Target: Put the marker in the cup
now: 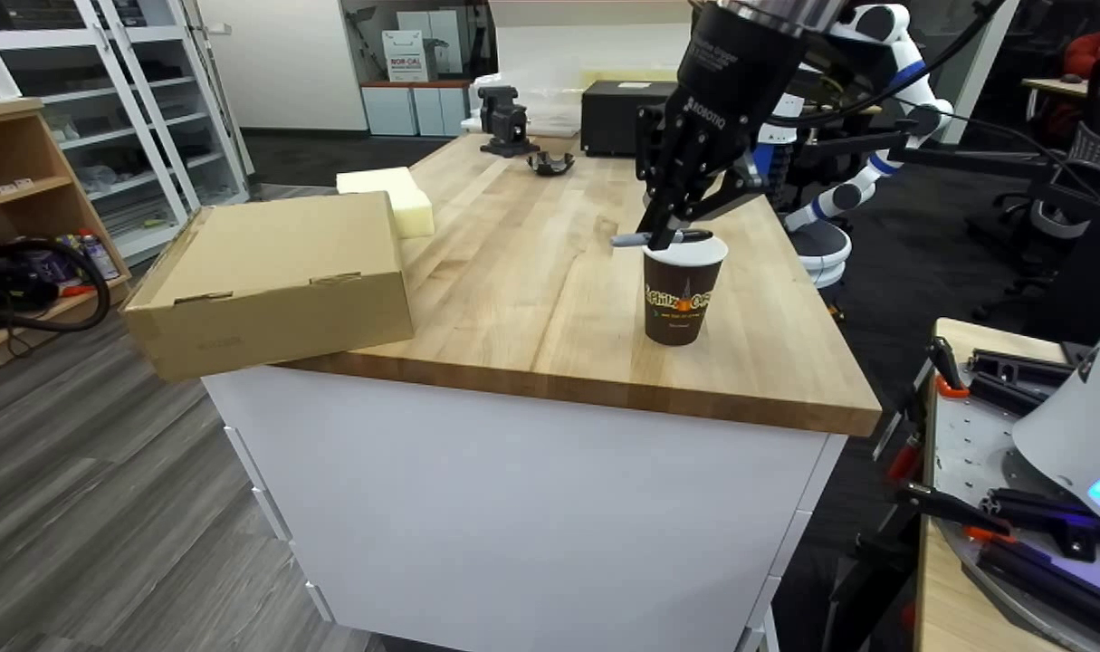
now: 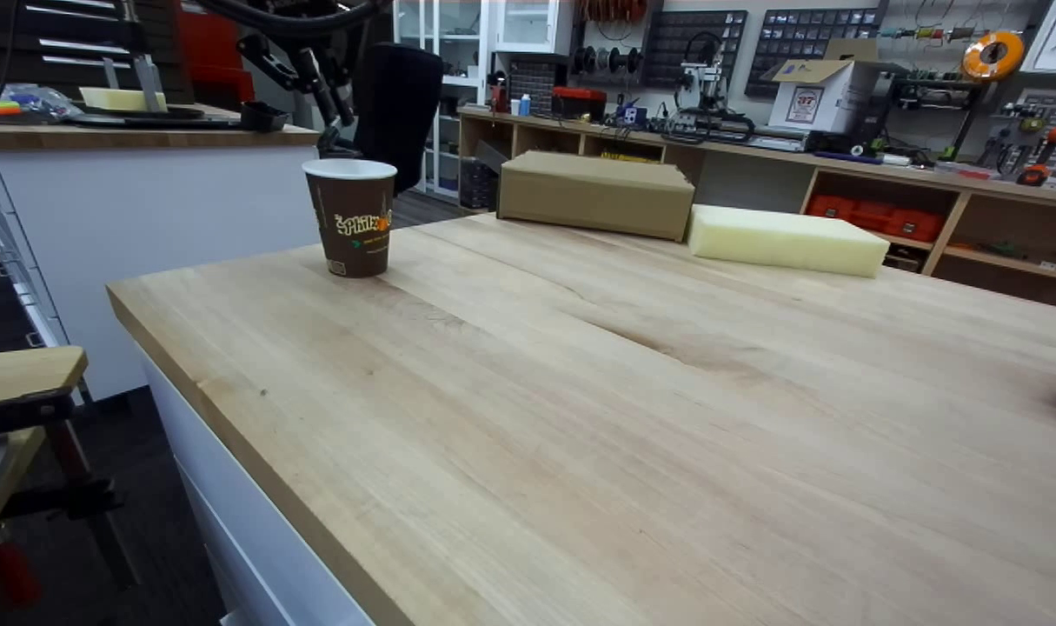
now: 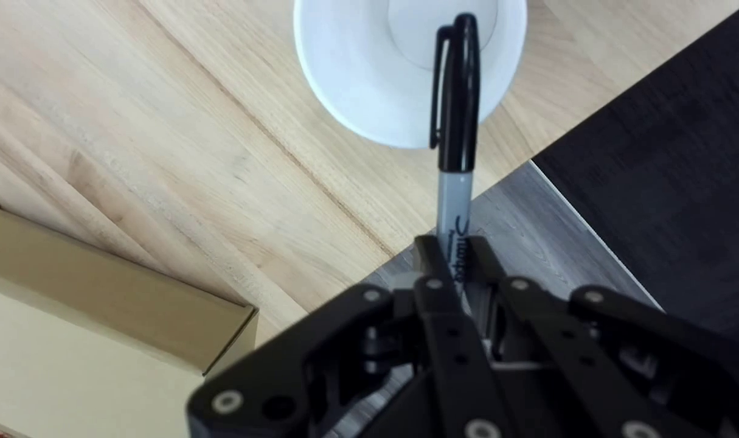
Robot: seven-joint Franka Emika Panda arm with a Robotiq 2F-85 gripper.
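- Wrist view: the gripper (image 3: 454,255) is at six o'clock, and its two fingers (image 3: 429,258) are grasping the marker (image 3: 457,152), one on each side of the gray body.
- The black cap of the marker points to twelve o'clock and covers part of the cup (image 3: 393,79), whose white inside is visible.
- In an exterior view, the marker (image 1: 631,240) is almost level, with the cap to three o'clock; whether it touches the white rim, I cannot tell.
- In both exterior views, the cup stands upright on the wooden table (image 2: 580,417); its brown side carries yellow letters and an orange mark.
- In an exterior view, a cardboard box (image 1: 269,281) is at nine o'clock from the cup, well apart, and a pale yellow block (image 1: 411,206) is near ten o'clock, just beside the box.
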